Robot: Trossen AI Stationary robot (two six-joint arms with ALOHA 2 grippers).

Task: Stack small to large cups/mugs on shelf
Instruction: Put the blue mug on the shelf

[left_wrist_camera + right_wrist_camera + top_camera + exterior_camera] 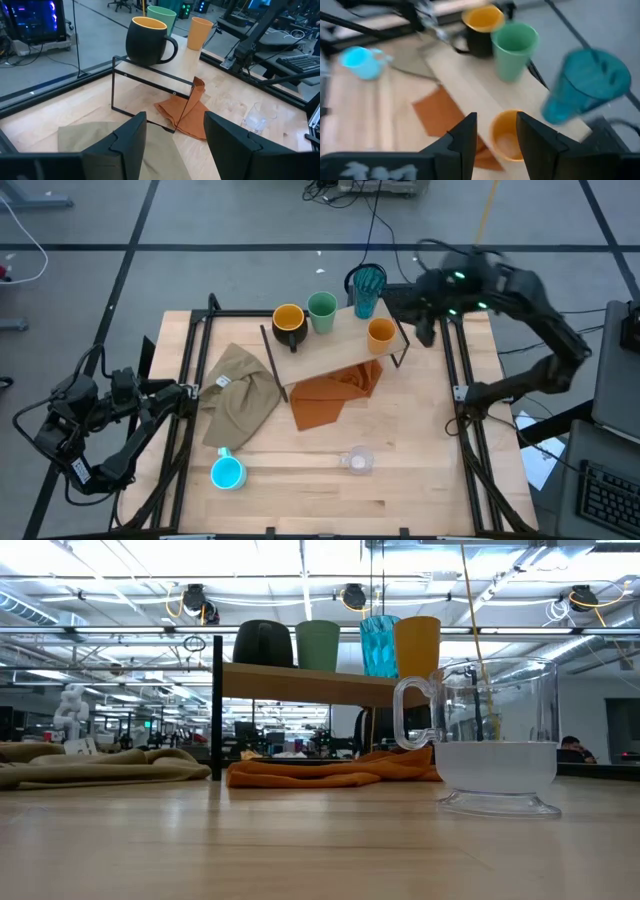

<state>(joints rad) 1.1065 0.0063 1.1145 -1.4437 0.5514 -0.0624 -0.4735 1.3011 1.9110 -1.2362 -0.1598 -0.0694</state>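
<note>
On the shelf [330,352] stand four cups: black mug [288,326], green cup [322,312], teal tumbler [367,290], orange cup [381,335]. Blue mug [227,472] and clear glass [357,461] remain on the worktop [300,490] in front of it. Right gripper [495,132] hovers above the orange cup, fingers apart, empty; left gripper [175,137] waits beside the shelf, spread.

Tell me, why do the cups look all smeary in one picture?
The right wrist view is blurred, smearing the teal tumbler and green cup. In the high view, the right arm looks streaky. The low view has bright ceiling lights behind the clear glass mug. The left wrist view is sharp.
</note>
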